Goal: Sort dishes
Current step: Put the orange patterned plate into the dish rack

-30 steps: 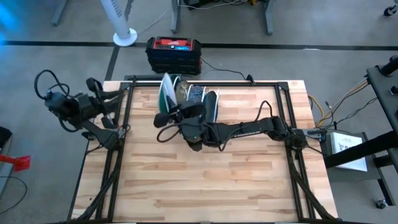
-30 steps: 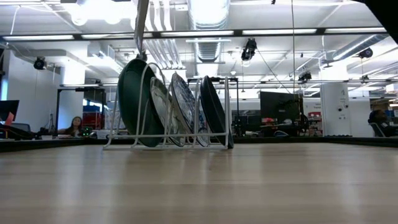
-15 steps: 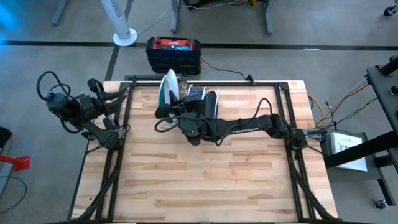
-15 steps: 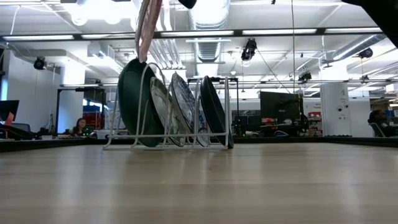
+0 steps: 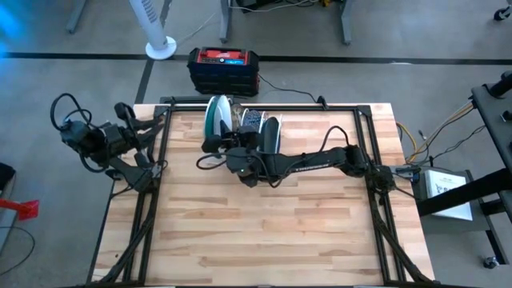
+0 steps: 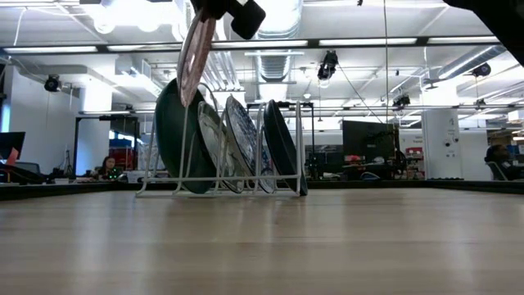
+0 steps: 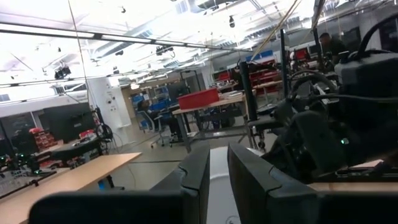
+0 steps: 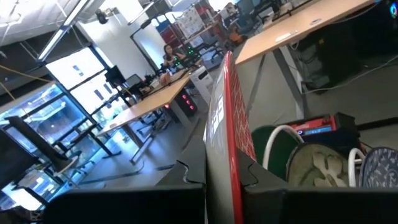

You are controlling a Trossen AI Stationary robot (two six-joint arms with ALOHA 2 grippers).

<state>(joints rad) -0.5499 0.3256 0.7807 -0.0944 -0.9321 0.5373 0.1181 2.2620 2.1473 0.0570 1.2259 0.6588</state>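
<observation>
Low view: red-pink plate (image 6: 191, 61) on edge; top tilted rightward.

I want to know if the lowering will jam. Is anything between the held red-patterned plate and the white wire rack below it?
Yes: the dark green plate already stands in the rack's end slot, right under the red-patterned plate held by the right gripper.

held plate (image 6: 190, 61): red-pink (patterned) | racked plate (image 6: 173, 147): dark green | rack (image 6: 246, 182): white wire

Wooden table (image 5: 264, 224), white wire rack (image 6: 221, 184) standing at far edge
</observation>
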